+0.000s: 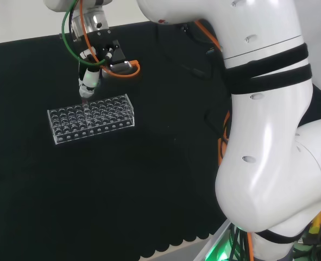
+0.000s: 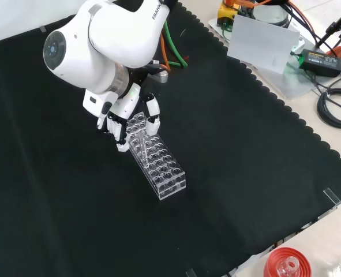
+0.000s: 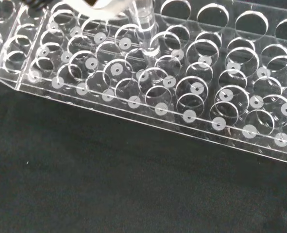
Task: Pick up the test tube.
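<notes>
In the head view, at the left of the frame, we find one clear rack [image 1: 91, 118] lying on the black cloth [image 1: 165, 190], and the hand [image 1: 89, 80] hangs straight above its far edge, fingers pointing down. From there a single test tube [image 1: 86, 103] runs down into a hole near the middle of the rack's back row. In the front view, left of centre, the hand [image 2: 119, 118] stands at the upper end of the rack [image 2: 158, 164], its fingers apart on either side of the tube's top [image 2: 137, 138], so we read it as not yet pinching the tube, though glass on glass makes this hard to confirm. The wrist view shows the tube [image 3: 145, 29] standing in the rack [image 3: 182, 97] with every other hole bare. We judge the tube light, stiff, slippery and breakable; we would hold it near the rim, above the rack, and draw it straight up so it does not bind in its hole. We count one tube, one rack, one hand.
</notes>
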You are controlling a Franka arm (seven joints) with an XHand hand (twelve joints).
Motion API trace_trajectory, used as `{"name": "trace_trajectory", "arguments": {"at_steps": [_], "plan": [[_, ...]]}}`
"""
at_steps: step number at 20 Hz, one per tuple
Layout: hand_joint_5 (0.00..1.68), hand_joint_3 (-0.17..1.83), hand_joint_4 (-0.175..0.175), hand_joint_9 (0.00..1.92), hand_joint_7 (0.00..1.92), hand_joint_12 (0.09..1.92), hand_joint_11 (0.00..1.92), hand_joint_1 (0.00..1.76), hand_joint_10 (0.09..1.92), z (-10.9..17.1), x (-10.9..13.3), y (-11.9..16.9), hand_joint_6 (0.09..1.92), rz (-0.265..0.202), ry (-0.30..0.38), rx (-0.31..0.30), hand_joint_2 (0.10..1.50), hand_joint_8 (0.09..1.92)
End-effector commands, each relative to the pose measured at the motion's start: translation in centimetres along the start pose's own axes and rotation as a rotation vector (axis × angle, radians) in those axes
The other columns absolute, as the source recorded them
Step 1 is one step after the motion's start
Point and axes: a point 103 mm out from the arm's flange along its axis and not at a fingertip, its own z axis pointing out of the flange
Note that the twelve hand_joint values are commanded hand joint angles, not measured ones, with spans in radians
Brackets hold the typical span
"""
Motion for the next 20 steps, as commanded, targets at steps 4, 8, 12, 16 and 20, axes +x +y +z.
{"name": "trace_trajectory", "arguments": {"at_steps": [4, 8, 12, 16, 20], "plan": [[0.53, 0.60, -0.175, 0.73, 0.90, 1.49, 0.25, 0.94, 0.81, 0.0, 0.7, 0.7, 0.79, -0.002, 0.017, -0.003, 0.72, 0.75], [0.55, 0.61, -0.175, 0.75, 0.92, 1.49, 0.26, 0.94, 0.81, 0.1, 1.4, 1.0, 0.81, -0.012, 0.022, 0.001, 0.71, 0.76], [0.61, 0.63, -0.175, 0.79, 0.98, 1.48, 0.28, 0.97, 0.79, 0.1, 1.4, 0.9, 0.83, -0.008, 0.019, -0.019, 0.70, 0.75], [0.80, 0.70, -0.175, 0.94, 1.17, 1.44, 0.36, 1.10, 0.72, -0.1, 2.0, 1.1, 0.80, -0.001, -0.015, -0.048, 0.65, 0.67], [1.08, 0.24, -0.175, 1.11, 1.18, 1.40, 0.44, 1.26, 0.65, -0.4, 2.2, 1.1, 0.79, 0.008, -0.022, -0.088, 0.92, 0.74]]}}
